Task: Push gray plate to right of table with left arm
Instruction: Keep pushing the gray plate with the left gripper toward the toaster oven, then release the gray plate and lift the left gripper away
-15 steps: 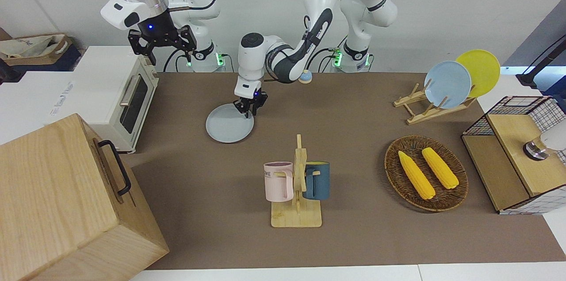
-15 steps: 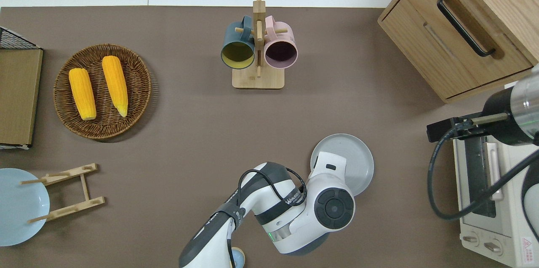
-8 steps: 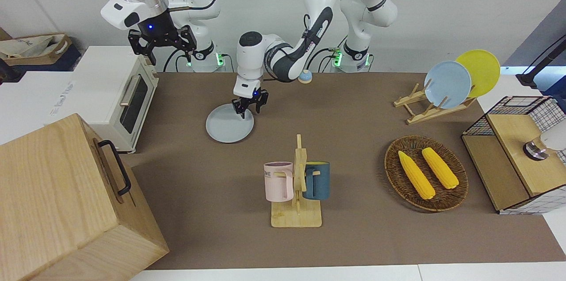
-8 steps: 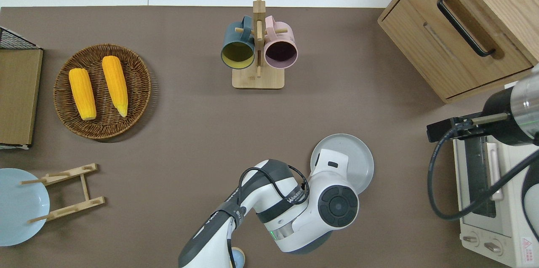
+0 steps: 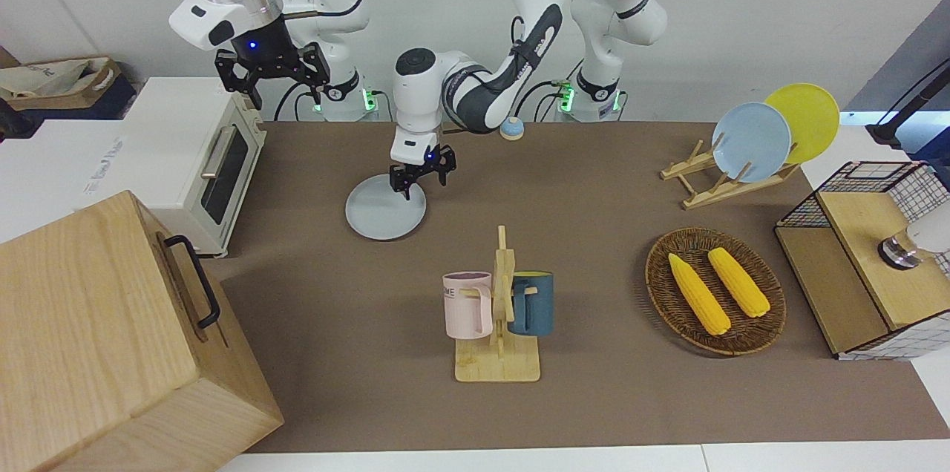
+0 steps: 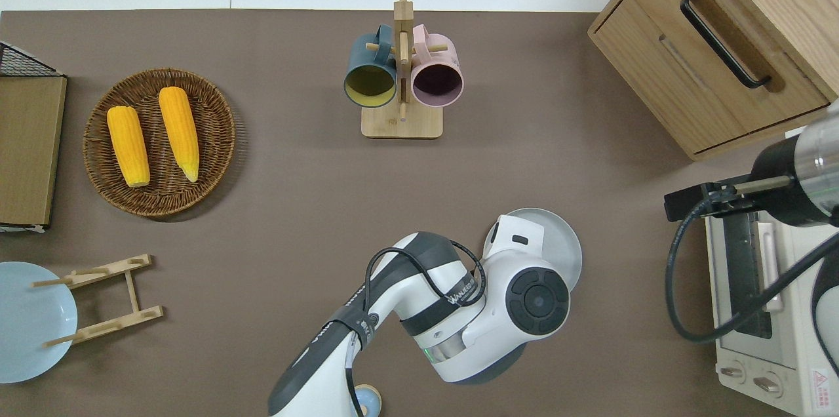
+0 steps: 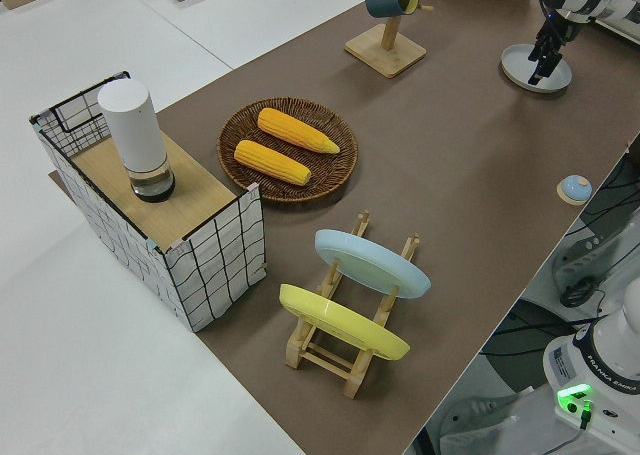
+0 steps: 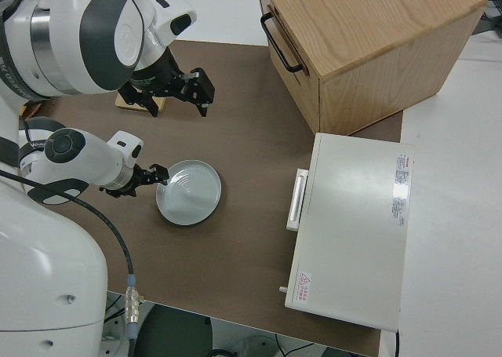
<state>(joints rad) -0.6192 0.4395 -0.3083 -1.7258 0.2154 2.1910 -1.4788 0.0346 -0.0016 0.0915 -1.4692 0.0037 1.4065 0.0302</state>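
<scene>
Long brown table [image 5: 594, 182], white-edged. At the right arm's end, a big light-wood box [image 5: 104, 338] with a black handle on the corner farthest from the robots, and a white toaster oven [image 5: 197, 160] nearer to them. At the left arm's end, a wire-sided crate [image 5: 868, 257] carrying a white cylinder [image 7: 135, 140], then a wicker basket [image 5: 772, 312] holding two corn cobs [image 5: 698, 294], and a wooden dish rack [image 5: 712, 186] with a sky-blue plate [image 5: 751, 142] and a yellow plate [image 5: 809, 119]. Mid-table toward the edge farthest from the robots, a mug rack [image 5: 499, 338] with a pink mug [image 5: 467, 305] and a dark blue mug [image 5: 533, 303]. Nothing between the gray plate [image 5: 382, 214] and the oven but bare tabletop. Gray plate flat on the table, between mug rack and oven, toward the robots' edge. Left arm [image 5: 475, 90] bent low across the table, wrist pointing down, left gripper [image 5: 421, 177] over the plate's rim nearest the dish rack, fingers spread apart and holding nothing. Right gripper [image 5: 273, 75] parked, fingers wide apart and empty.
</scene>
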